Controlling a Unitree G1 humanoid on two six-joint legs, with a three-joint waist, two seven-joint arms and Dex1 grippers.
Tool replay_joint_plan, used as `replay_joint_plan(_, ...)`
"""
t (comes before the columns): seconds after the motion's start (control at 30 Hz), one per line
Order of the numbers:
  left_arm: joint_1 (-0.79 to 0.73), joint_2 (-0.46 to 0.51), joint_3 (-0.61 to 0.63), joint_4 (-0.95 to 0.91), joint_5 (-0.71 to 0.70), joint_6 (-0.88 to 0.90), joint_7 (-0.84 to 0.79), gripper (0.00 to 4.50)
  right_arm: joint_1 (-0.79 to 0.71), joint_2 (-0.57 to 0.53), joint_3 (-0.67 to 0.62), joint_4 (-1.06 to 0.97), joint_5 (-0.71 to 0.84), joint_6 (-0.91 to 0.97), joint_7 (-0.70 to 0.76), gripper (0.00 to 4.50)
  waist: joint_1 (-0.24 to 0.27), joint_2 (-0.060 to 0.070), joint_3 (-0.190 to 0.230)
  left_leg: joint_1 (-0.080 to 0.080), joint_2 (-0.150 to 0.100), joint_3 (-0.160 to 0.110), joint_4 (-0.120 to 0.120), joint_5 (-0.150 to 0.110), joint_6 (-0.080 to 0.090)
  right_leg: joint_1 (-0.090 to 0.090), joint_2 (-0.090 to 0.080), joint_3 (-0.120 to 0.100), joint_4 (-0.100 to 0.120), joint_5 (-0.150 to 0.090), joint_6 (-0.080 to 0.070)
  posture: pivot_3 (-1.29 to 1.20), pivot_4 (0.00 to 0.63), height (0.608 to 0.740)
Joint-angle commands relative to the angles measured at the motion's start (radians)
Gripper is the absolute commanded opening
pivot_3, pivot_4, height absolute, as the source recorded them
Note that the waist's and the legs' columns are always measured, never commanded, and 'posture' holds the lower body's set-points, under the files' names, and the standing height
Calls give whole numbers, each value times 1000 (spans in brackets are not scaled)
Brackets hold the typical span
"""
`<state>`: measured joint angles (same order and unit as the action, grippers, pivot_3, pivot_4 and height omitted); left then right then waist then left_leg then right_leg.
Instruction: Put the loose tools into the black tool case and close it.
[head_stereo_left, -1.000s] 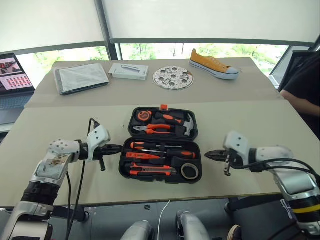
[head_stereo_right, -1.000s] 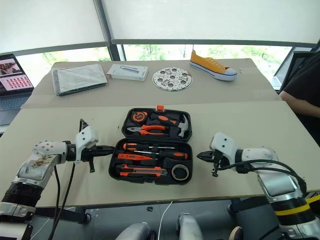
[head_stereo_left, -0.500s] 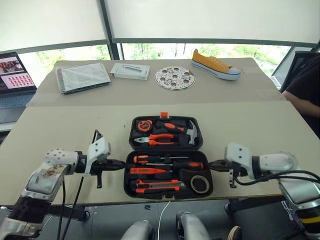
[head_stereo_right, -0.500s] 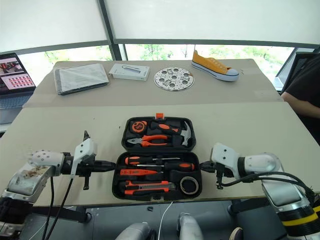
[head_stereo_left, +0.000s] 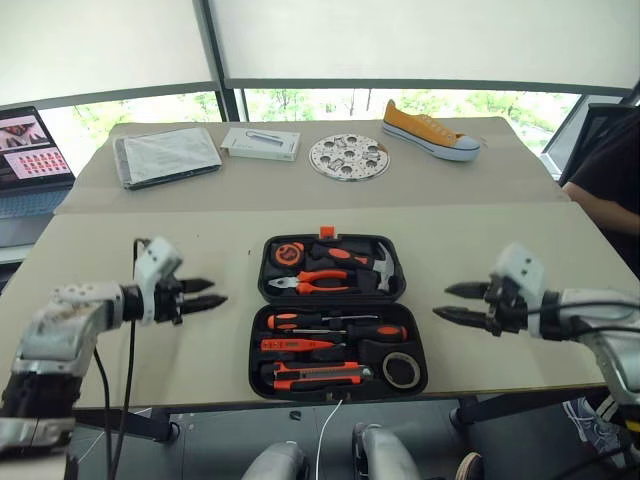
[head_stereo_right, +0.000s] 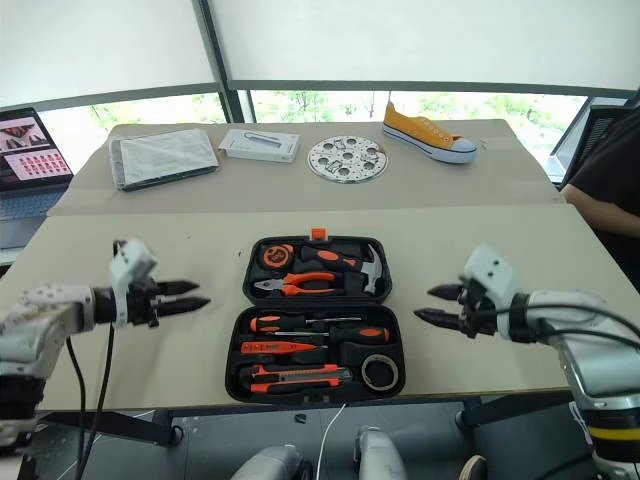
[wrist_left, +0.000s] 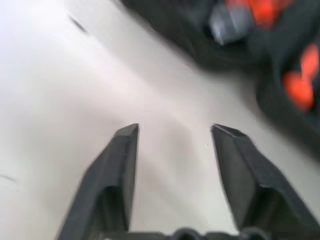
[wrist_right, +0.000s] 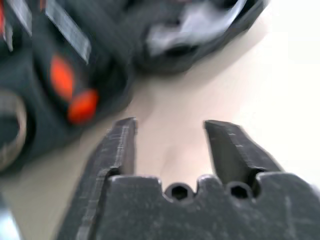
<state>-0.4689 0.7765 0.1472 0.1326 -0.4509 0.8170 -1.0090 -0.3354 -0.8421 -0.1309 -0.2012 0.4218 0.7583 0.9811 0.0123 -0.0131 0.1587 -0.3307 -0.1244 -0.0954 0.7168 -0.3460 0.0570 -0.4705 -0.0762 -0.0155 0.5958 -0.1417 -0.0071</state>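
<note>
Left gripper: fingers spread wide, holding nothing, above the bare tabletop, well left of the case.
Black tool case: lies open at the middle of the tabletop, near the front edge.
Front half: two screwdrivers, utility knife, tape roll sit in their recesses.
Right gripper: fingers wide apart, empty, just right of the case, not touching it.
Hard to make out: both wrist views show the case as a blur.
</note>
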Motion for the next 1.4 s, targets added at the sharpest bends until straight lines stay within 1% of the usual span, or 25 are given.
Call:
replay_joint_plan(0.03, -127, -66, 8, 49, -62, 215, 103, 4045, -154, 67, 36, 57, 35, 157, -101, 4170, -1, 0, 0, -1, 0, 0, 0, 0, 0, -1, 0, 0, 0, 1, 0, 0, 150, 737)
replay_joint_plan(0.07, -163, -87, 5, 72, -69, 259, 121, 4064, -199, 92, 60, 94, 23, 185, -124, 4398, -1, -1, -1, -1, 0, 0, 1, 0, 0, -1, -1, 1, 0, 1, 0, 0, 150, 737)
replay_joint_plan(0.1, -193, -104, -3, 95, -70, 288, 138, 4064, -236, 112, 83, 130, 12, 204, -141, 4398, -2, -1, -1, -1, 0, -1, 0, 0, 0, -1, -1, 3, 1, 1, 0, 0, 150, 737)
replay_joint_plan(0.17, -236, -133, -17, 144, -54, 285, 165, 4064, -295, 148, 116, 206, -6, 216, -166, 4398, -5, -1, -1, -3, 0, -1, 0, 0, 0, -3, 0, 2, 1, 1, 0, 0, 150, 737)
replay_joint_plan(0.33, -286, -168, -81, 222, -10, 250, 186, 4064, -393, 210, 164, 370, -60, 211, -225, 4398, -13, -1, -1, -5, -1, -1, 2, 0, 0, -6, -1, 1, 7, 1, 0, 0, 150, 737)
replay_joint_plan(0.4, -284, -171, -106, 233, 9, 216, 177, 3550, -408, 214, 188, 406, -85, 190, -228, 4497, -15, -1, -1, -5, -1, -1, 2, 0, 0, -6, -1, 1, 7, 1, 0, 0, 150, 737)
replay_joint_plan(0.43, -276, -167, -126, 228, 19, 201, 165, 3406, -410, 215, 200, 419, -96, 179, -226, 4497, -16, -1, -1, -5, -1, -1, 3, 0, 0, -6, -1, 1, 7, 1, 0, 0, 150, 737)
replay_joint_plan(0.47, -270, -163, -140, 226, 26, 190, 156, 3106, -411, 216, 210, 436, -106, 168, -224, 4497, -16, -1, -1, -5, -1, -1, 4, 0, 0, -6, -1, 1, 8, 1, 0, 0, 150, 737)
replay_joint_plan(0.5, -267, -161, -150, 226, 30, 184, 149, 2618, -414, 218, 215, 449, -114, 162, -222, 4497, -16, -1, -1, -5, -1, -1, 4, 0, 0, -6, -1, 1, 8, 1, 0, 0, 150, 737)
replay_joint_plan(0.6, -258, -162, -154, 238, 44, 155, 147, 1602, -420, 238, 205, 485, -126, 138, -237, 3773, -23, 0, -1, -4, -1, -1, 4, 0, 0, -5, -1, 2, 10, 1, 0, 0, 150, 737)
replay_joint_plan(0.63, -257, -163, -153, 244, 47, 149, 148, 1242, -419, 244, 203, 488, -127, 130, -239, 3430, -24, 0, -1, -4, -1, -1, 4, 0, 0, -5, -1, 2, 11, 1, 0, 0, 150, 737)
replay_joint_plan(0.7, -259, -167, -152, 254, 51, 144, 155, 665, -417, 254, 196, 484, -120, 135, -238, 2832, -23, 2, -3, -3, -1, -1, 5, 0, 0, -4, -1, 3, 13, 1, 0, 0, 150, 737)
replay_joint_plan(0.73, -258, -169, -153, 255, 53, 141, 157, 299, -414, 255, 199, 476, -120, 135, -234, 2420, -22, 2, -3, -3, -1, -1, 6, 0, 0, -4, -2, 3, 13, 1, 0, 0, 150, 737)
replay_joint_plan(0.77, -256, -170, -155, 253, 54, 139, 158, 105, -410, 257, 201, 466, -117, 141, -233, 2146, -21, 2, -3, -3, -1, -1, 7, 0, 0, -3, -1, 4, 13, 1, 0, 0, 150, 737)
replay_joint_plan(0.8, -253, -171, -157, 250, 54, 138, 158, 35, -406, 258, 203, 457, -115, 147, -231, 1871, -21, 2, -3, -3, -1, -1, 8, 0, 0, -3, -1, 4, 13, 1, 0, 0, 150, 737)
replay_joint_plan(0.87, -250, -172, -157, 246, 51, 139, 158, 0, -400, 260, 207, 440, -112, 156, -228, 1094, -21, 2, -3, -3, -1, -1, 9, 0, 0, -3, -1, 4, 14, 1, 0, 0, 150, 737)
replay_joint_plan(0.97, -240, -166, -164, 225, 42, 151, 142, 0, -400, 262, 210, 425, -108, 160, -221, 189, -22, 3, -4, -3, -1, -1, 9, 0, 0, -3, -1, 4, 14, 1, 0, 0, 150, 737)
replay_joint_plan(1.0, -233, -161, -172, 212, 40, 149, 130, 0, -403, 263, 208, 423, -106, 159, -219, 90, -22, 3, -4, -3, -1, -1, 9, 0, 0, -3, -1, 4, 14, 1, 0, 0, 150, 737)
replay_joint_plan(1.07, -223, -153, -178, 187, 36, 146, 112, 0, -418, 269, 196, 423, -100, 156, -222, 90, -24, 3, -4, -3, -1, -1, 9, 0, 0, -3, -1, 4, 14, 1, 0, 0, 150, 737)
replay_joint_plan(1.17, -245, -159, -151, 177, 34, 100, 119, 0, -473, 281, 174, 442, -106, 118, -239, 90, -25, 3, -4, -3, -1, -1, 9, 0, 0, -3, -1, 4, 14, 1, 0, 0, 150, 737)
replay_joint_plan(1.27, -304, -199, -83, 210, 52, -52, 187, 0, -538, 302, 146, 474, -146, -5, -302, 90, -24, 3, -4, -4, -1, -1, 9, 0, 0, -4, -1, 4, 14, 1, 0, 0, 150, 737)
replay_joint_plan(1.33, -344, -228, -40, 233, 69, -184, 235, 0, -572, 318, 130, 494, -183, -126, -355, 90, -18, 2, -3, -7, -2, -1, 12, 0, -1, -6, -1, 4, 14, 1, 0, 0, 150, 737)
replay_joint_plan(1.4, -368, -246, -18, 245, 77, -254, 261, 0, -583, 323, 129, 508, -218, -228, -386, 90, -16, 2, -3, -8, -2, -1, 12, 0, -1, -9, -1, 3, 14, 1, 0, 0, 150, 737)
